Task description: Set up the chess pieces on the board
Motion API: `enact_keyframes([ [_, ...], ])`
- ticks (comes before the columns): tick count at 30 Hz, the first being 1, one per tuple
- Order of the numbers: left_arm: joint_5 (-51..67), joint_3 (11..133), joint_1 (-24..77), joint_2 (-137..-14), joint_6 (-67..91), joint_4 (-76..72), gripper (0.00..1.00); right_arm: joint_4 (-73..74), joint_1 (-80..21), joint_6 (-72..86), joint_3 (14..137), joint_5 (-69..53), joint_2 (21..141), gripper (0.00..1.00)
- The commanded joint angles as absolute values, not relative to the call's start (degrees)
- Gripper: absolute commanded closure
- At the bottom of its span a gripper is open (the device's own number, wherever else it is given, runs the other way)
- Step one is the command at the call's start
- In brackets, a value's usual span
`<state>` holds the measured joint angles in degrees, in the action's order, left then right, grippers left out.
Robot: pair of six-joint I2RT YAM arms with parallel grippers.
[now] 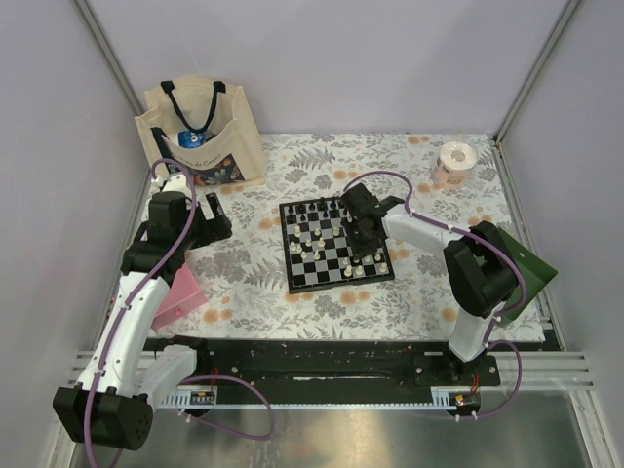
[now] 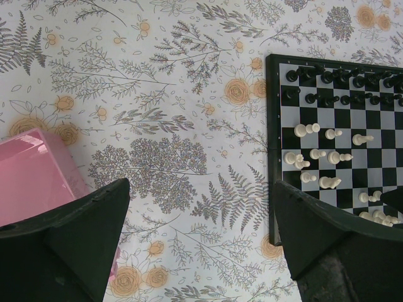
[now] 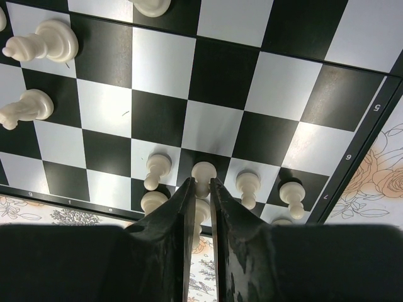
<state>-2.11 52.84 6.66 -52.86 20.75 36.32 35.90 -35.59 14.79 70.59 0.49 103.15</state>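
Right jaws narrow, pinching an upright white pawn (image 3: pixel 203 170) straight ahead between the tips, in the second row from the board's (image 3: pixel 214 69) edge; left jaws wide, off-board over the desk (image 2: pixel 157 94).

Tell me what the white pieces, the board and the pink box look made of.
White pieces: likely moulded plastic, cream, smooth with a soft sheen.
Board: smooth, semi-gloss surface with light glare on the squares; plastic or laminate, can't tell which.
Pink box: probably glossy plastic, with light reflecting off its top.
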Motion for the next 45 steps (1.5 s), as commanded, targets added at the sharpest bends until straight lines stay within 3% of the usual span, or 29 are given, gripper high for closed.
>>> enact_keyframes([
  [1,-1.76,52.47,6.33,-51.94,20.39,34.01,0.01,36.65,-35.95,14.77,71.19,0.70,100.28,0.75],
  [17,-1.93,52.47,6.33,-51.94,20.48,33.84,0.01,36.83,-35.86,14.15,76.11,3.34,98.26,0.68],
  [23,-1.84,52.47,6.33,-51.86,20.48,34.01,0.01,35.25,-35.95,13.62,81.55,2.02,102.65,0.49],
  [45,-2.11,52.30,6.33,-51.59,20.39,34.01,0.01,37.18,-35.95,10.02,93.86,0.18,116.27,0.45],
])
